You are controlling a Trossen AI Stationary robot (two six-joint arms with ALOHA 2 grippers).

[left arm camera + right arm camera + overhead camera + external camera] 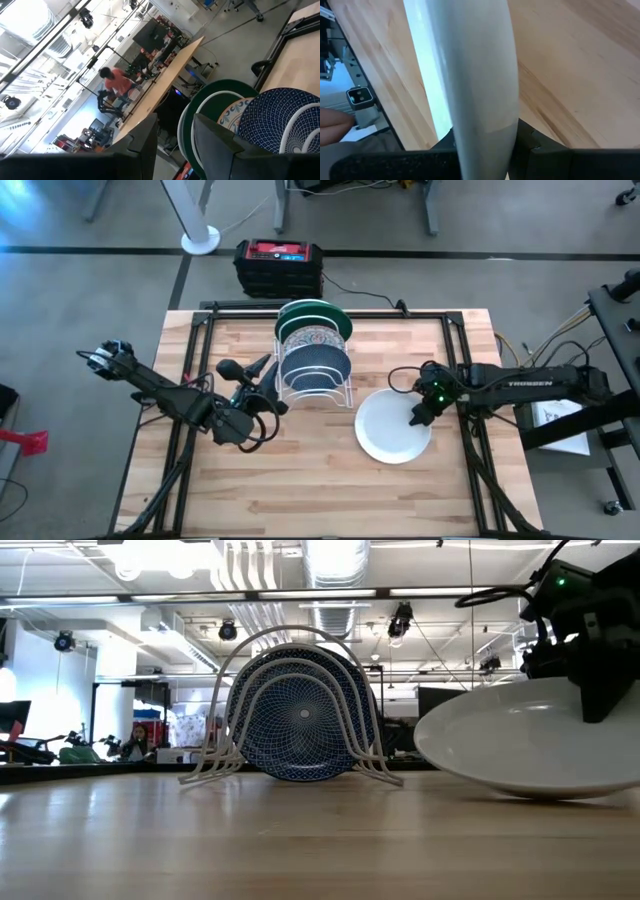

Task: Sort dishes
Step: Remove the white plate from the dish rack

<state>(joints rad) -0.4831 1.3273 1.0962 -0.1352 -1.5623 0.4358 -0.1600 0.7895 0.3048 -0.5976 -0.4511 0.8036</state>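
Four dishes stand on edge in the white wire rack (346, 396) at the table's middle. A pale one is farthest back, then the green one, the floral one (312, 337) stands in front of it, and the blue speckled one (312, 365) is nearest. Right of the rack is the plain white dish (385, 430), with my right gripper (418, 418) shut on its rim. My left gripper (266, 377) hovers level just left of the rack, open, with nothing between its fingers (145, 145). My right gripper pinches the white dish's rim (485, 125) between its two fingers, on the side toward the table's right edge. The fingers slant down from the right. In the low view the dish (520, 745) is tilted, its held side raised and its underside (550, 792) on the table.
A black and red box (278, 265) sits on the floor beyond the far edge. Black frame rails (190, 360) run along the table's sides. Bare wood (320, 490) stretches across the near half of the table.
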